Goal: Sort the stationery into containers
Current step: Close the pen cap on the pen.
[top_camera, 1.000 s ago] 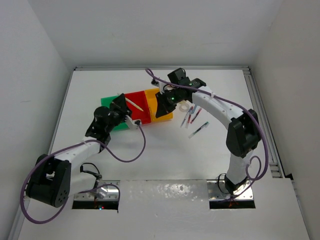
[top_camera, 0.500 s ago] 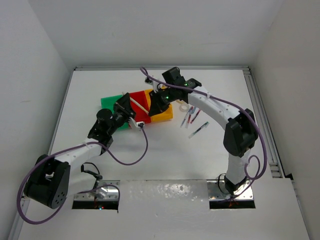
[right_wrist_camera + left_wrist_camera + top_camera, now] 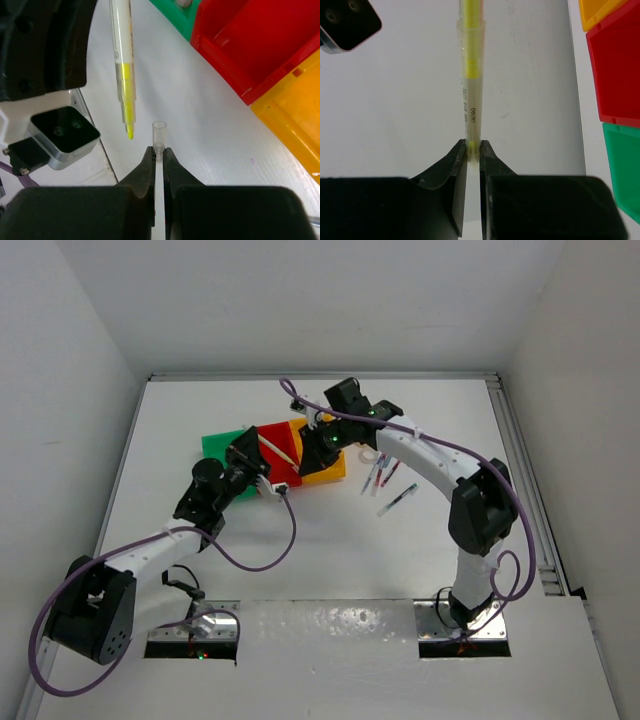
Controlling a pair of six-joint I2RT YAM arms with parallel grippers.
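Left wrist view: left gripper (image 3: 473, 147) is clamped on the tail end of a clear-barrelled yellow highlighter (image 3: 471, 90). Long axis runs straight out from the fingers, and the tip end is cut off at the frame top, so the tip doesn't show here.

Right wrist view shows the rest. The highlighter's bare yellow nib points towards the right gripper (image 3: 159, 150), which is closed on a small clear cap (image 3: 159, 132). The cap's open mouth faces the nib. The nib sits just to the left of the cap, close but not touching.

The overhead view puts this pair above the bin row.

Bins: the red bin (image 3: 260, 35) sits between the green bin (image 3: 176, 17) and the yellow bin (image 3: 295, 115). A small greyish item at the green bin's edge is cut off and can't be identified. Overhead, the arms cover most of the bins, so their contents can't be told.

Only the overhead shows the loose pens (image 3: 380, 473) and a tape ring (image 3: 370, 453), on the table right of the yellow bin.
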